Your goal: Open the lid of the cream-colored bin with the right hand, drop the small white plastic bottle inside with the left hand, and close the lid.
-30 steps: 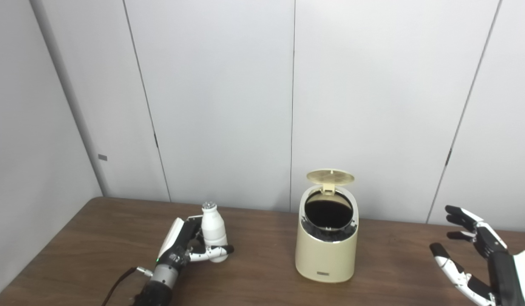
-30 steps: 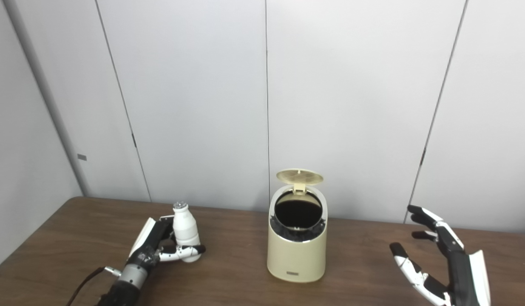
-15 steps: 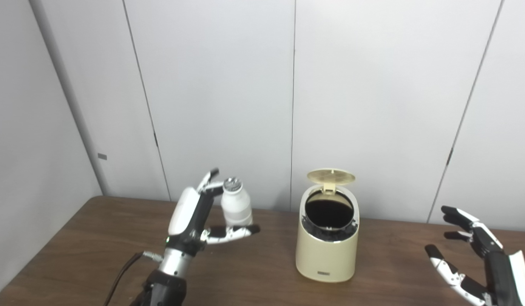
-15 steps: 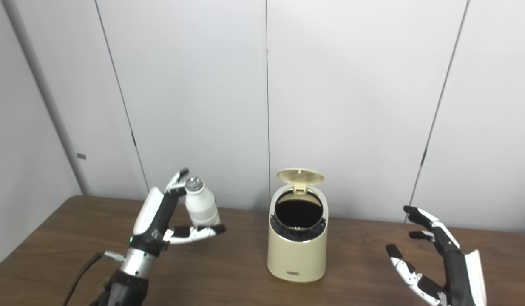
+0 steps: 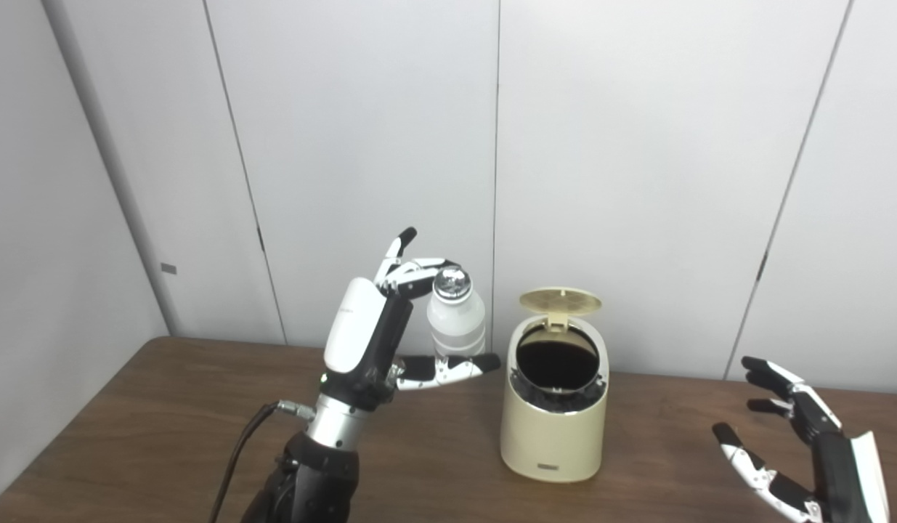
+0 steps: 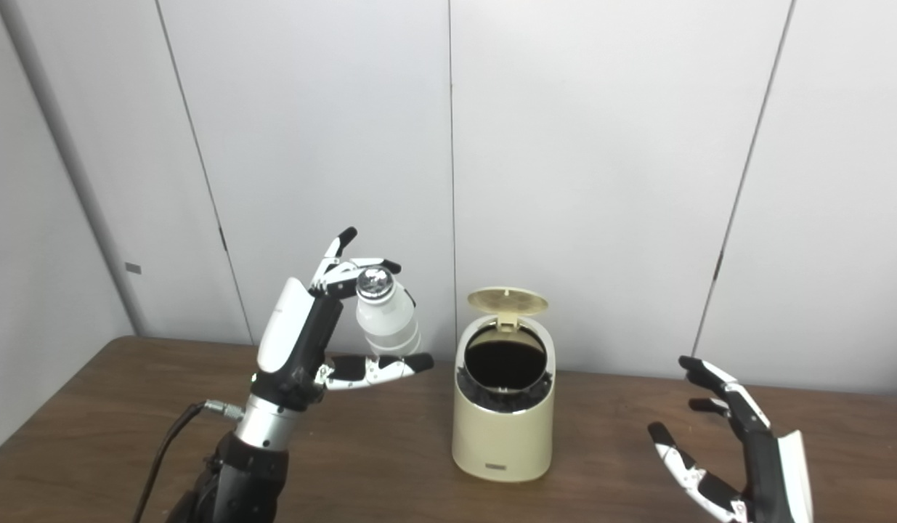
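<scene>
I see the wooden table carrying the cream-colored bin, its lid standing open. My left hand grips the small white bottle in the air just left of the bin, while my right hand hovers empty, fingers spread, well to the bin's right.

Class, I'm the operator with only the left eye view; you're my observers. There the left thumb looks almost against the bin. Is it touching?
Observer: No. The right eye view shows a clear gap between the thumb of the left hand and the bin.
Operator: Is the bottle upright?
Observer: Not quite. In the right eye view the bottle is tilted, its top leaning toward the hand.
</scene>
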